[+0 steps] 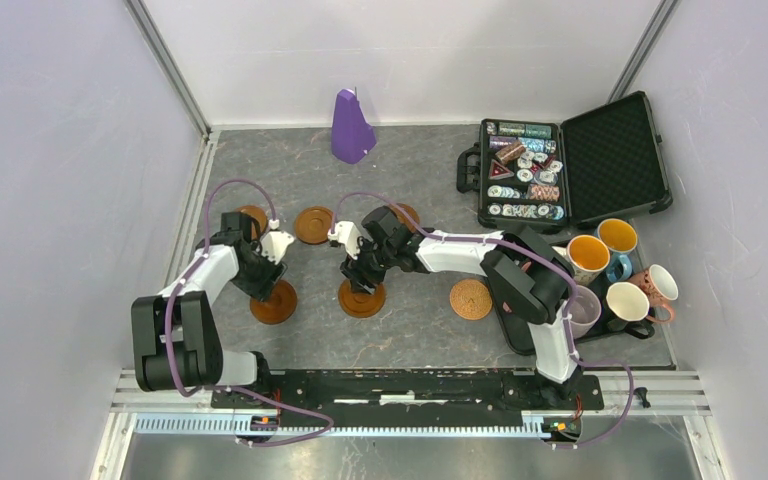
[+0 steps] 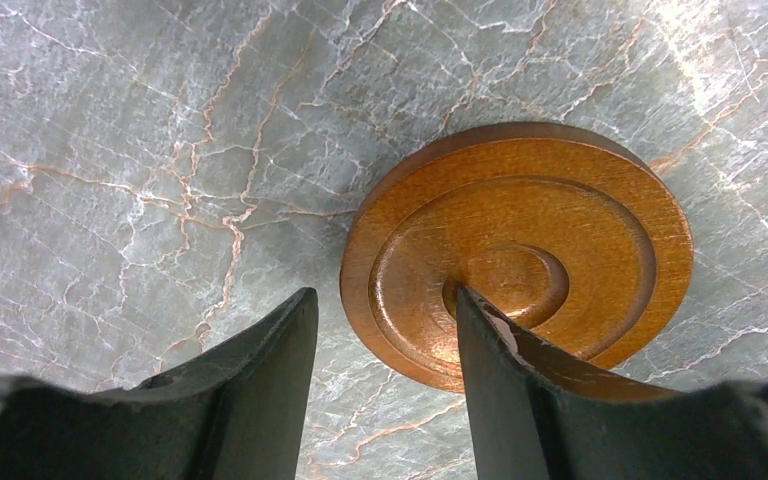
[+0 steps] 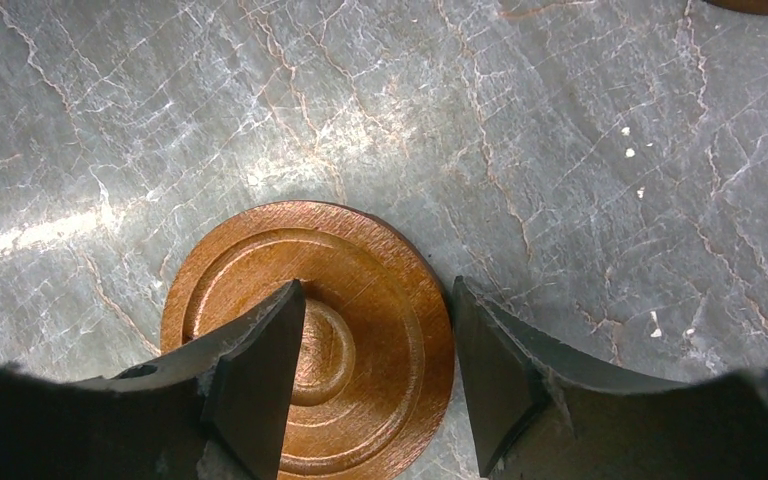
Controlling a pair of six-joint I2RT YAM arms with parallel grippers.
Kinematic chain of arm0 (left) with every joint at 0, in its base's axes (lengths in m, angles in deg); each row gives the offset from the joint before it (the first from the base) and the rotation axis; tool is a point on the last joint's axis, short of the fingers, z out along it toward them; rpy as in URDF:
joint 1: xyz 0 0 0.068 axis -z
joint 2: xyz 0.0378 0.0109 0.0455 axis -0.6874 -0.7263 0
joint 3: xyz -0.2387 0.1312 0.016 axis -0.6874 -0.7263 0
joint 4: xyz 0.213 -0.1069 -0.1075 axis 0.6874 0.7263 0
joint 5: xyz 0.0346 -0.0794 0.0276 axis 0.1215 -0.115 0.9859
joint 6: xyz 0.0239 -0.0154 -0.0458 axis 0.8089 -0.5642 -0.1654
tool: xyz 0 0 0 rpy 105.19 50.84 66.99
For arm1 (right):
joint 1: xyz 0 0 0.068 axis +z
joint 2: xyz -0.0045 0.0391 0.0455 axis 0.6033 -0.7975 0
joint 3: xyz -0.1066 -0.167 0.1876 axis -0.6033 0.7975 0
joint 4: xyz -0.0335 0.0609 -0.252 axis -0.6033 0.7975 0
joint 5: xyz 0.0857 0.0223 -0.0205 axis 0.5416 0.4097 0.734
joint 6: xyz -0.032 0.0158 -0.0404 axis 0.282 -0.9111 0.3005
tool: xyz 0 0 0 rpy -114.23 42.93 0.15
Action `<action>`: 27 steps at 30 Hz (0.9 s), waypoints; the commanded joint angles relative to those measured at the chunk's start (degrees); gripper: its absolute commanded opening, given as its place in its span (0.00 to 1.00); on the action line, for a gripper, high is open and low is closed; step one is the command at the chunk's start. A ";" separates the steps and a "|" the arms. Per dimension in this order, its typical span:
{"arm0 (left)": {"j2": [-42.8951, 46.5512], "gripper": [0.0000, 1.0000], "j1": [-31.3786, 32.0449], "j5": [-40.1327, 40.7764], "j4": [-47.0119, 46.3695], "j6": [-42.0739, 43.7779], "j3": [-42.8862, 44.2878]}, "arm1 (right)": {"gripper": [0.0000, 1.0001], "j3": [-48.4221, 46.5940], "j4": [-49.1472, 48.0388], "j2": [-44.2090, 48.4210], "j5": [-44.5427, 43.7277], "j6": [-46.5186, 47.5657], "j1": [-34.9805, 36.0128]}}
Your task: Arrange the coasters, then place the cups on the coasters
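Beneath the left gripper [image 2: 382, 296], a coaster [image 2: 580, 200] lies, rim between parted jaws.

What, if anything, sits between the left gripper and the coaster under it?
Nothing visible. The left gripper hangs right over the coaster, one finger above its ringed centre, the other outside its rim.

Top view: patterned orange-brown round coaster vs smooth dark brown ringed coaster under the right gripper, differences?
The patterned orange-brown round coaster is lighter and textured; the smooth dark brown ringed coaster is darker, with concentric rings. No gripper is at the patterned one; the right gripper straddles the ringed one's rim. Both lie flat.
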 commanded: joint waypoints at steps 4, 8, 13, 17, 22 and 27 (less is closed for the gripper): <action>0.51 0.68 -0.50 -3.18 2.26 -0.78 3.25 | 0.72 -0.54 2.48 1.58 2.26 -1.54 0.57; 1.87 0.71 -0.48 -4.67 4.37 -1.62 4.98 | 0.79 -3.48 2.96 4.07 3.48 -1.99 0.05; 4.01 0.81 -0.40 -7.29 7.47 -1.95 7.80 | 0.83 -7.52 8.00 6.59 4.62 0.80 -1.76; 5.01 0.88 -0.40 -8.34 9.20 -1.94 9.90 | 0.85 -2.96 14.34 12.01 5.84 7.13 -5.88; 5.58 0.93 -0.40 -10.21 10.58 -1.67 11.10 | 0.84 4.21 27.28 18.56 6.35 20.61 -14.30; 5.13 0.93 -0.22 -13.08 10.78 -2.02 11.53 | 0.81 9.18 35.60 22.85 3.60 32.97 -21.72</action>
